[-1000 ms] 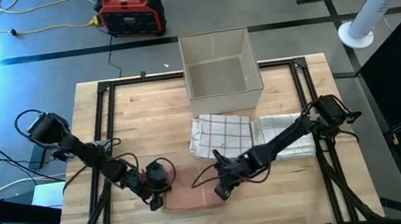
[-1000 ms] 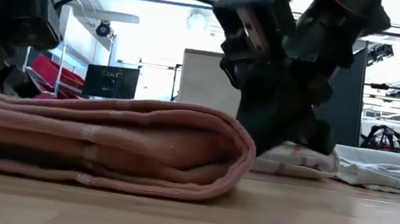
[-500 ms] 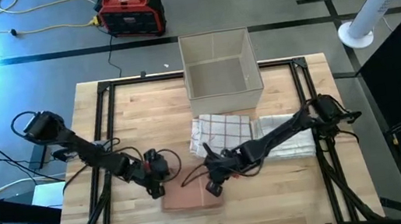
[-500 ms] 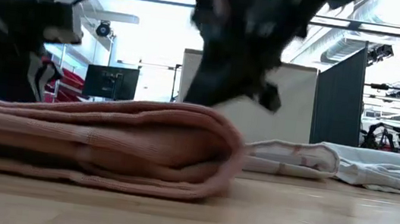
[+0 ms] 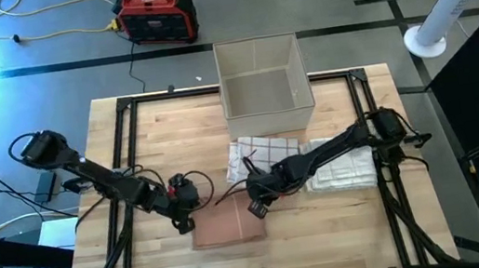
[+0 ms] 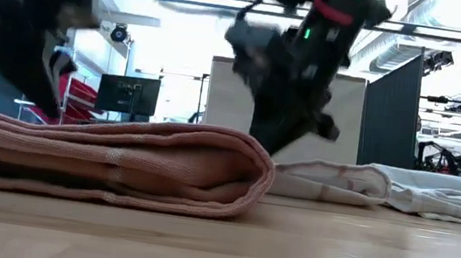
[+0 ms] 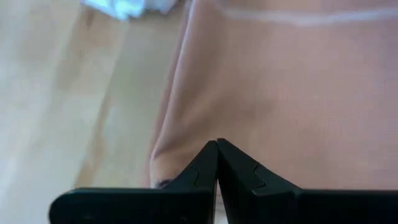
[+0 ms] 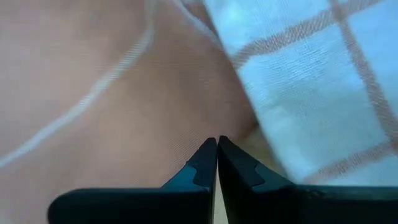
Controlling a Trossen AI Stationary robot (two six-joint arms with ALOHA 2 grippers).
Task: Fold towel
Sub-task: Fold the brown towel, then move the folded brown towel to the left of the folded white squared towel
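A pink towel (image 5: 228,230) lies folded in several layers near the table's near edge, its rounded fold (image 6: 255,176) facing right in the low view. My left gripper (image 5: 184,219) is shut with nothing between its fingers, just over the towel's far left corner (image 7: 161,168). My right gripper (image 5: 256,207) is also shut with nothing in it, over the towel's far right corner. In the right wrist view its tips (image 8: 217,140) point at pink cloth (image 8: 93,93) beside a checked towel (image 8: 311,81). The low view shows both grippers standing behind the folded stack.
A white-and-brown checked towel (image 5: 265,159) and a white folded towel (image 5: 342,165) lie just beyond and to the right of the pink one. An open beige box (image 5: 261,74) stands at the far edge. Black frame rails (image 5: 129,149) run along the table's sides.
Both grippers have drawn back from the towel's near part toward the far edge and risen a little, the right one also turning. The pink towel stays folded but has slid slightly toward the far edge; its top layer has settled flatter.
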